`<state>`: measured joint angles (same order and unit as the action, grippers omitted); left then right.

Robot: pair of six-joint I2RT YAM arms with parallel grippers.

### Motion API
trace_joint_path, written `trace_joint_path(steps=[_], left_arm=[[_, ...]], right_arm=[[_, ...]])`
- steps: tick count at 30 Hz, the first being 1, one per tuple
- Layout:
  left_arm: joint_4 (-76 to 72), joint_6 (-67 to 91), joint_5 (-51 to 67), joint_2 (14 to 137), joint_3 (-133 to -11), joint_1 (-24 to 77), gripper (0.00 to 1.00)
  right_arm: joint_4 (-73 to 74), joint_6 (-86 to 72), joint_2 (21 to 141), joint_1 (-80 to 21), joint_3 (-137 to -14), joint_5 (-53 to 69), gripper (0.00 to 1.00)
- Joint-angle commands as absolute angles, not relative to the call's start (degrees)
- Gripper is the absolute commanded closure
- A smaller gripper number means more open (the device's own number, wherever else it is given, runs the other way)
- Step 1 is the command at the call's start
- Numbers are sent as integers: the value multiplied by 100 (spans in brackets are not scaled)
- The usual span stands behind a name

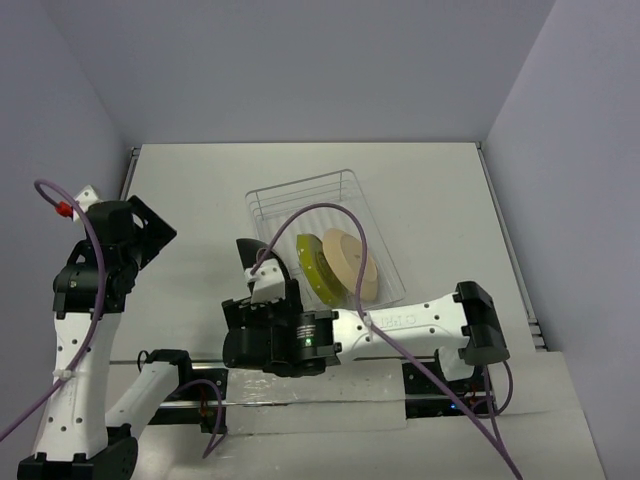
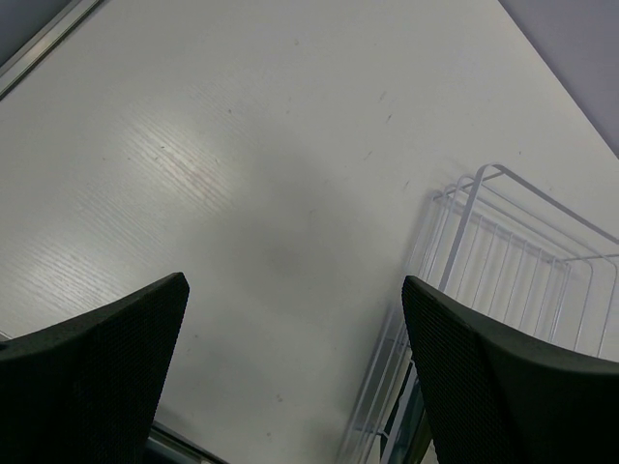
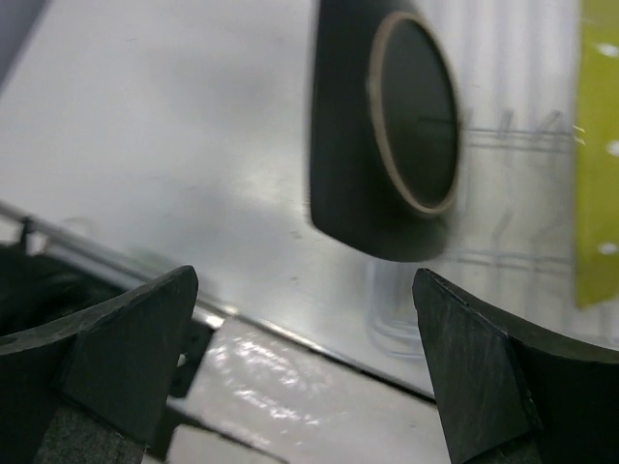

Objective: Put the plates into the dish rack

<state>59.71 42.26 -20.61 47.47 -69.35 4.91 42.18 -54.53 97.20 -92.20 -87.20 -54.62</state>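
Right pincer (image 3: 305,290) open, empty, just short of dark teal plate (image 3: 382,126), which stands on edge at dish rack (image 1: 300,184) near-left end. Yellow-green plate (image 1: 312,268) and beige plate (image 1: 345,262) upright in rack. Left pincer (image 2: 295,290) open over desk (image 2: 242,145). Risk: teal plate blurred, seating unclear; could topple off tines or get clipped by a finger.

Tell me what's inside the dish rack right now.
The yellow-green plate and beige plate stand on edge inside the dish rack. The dark teal plate stands at its near end; the right arm covers its base.
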Motion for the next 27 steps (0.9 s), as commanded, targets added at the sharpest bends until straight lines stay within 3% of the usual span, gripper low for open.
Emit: trace_joint_path(steps=[1,6,9,16,23,27], left_arm=[[5977,4069,-1868,4667,-7280,519,1],[5988,3979,-1816,4676,-7440,519,1],[5942,3851,-1619,4702,-7514,519,1],[5701,3760,-1738,4706,-7381,519,1],[5352,3896,-1802,4863,-7263,518,1],[5105,3986,-1869,5035,-7161,519,1]], right_arm=[[2610,-4026,9106,-9097,-8758,-4606,0],[2332,-3407,7950,-8117,-8430,-3147,0],[2486,-3419,7059,-6739,-7942,-2147,0],[3270,-3504,4958,-3685,-6544,-2091,0],[3595,-3132,4667,-876,-5412,-783,0],[3412,-3108,5029,-12,-5155,-846,0]])
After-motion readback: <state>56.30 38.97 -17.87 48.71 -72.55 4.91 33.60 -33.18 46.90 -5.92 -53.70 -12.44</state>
